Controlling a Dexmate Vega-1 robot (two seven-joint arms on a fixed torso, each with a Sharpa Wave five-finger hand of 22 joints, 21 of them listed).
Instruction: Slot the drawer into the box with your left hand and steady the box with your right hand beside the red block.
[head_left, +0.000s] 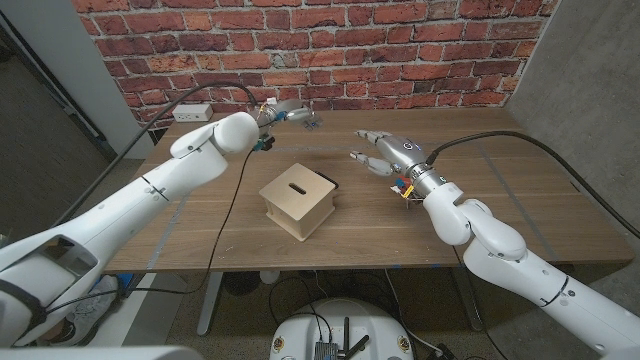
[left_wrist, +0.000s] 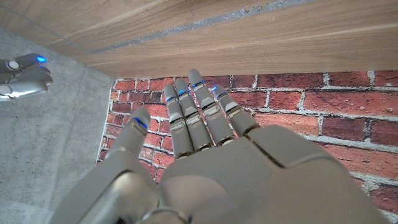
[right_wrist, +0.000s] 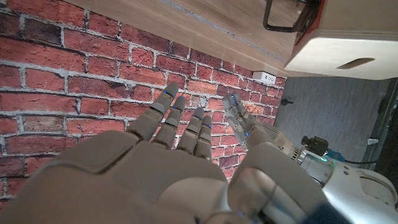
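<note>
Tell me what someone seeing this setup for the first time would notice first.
Probably the pale wooden box with a slot in its top, sitting alone at the middle of the wooden table. Next, the two white arms reaching in from either side, the left hand raised near the far edge and the right hand spread open to the box's right, neither touching it. The red brick wall behind stands out too.

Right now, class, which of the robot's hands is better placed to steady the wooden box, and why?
The right hand, probably. It hovers open just off the wooden box, its fingers pointing past it. The left hand is held open farther back, near the brick wall.
</note>
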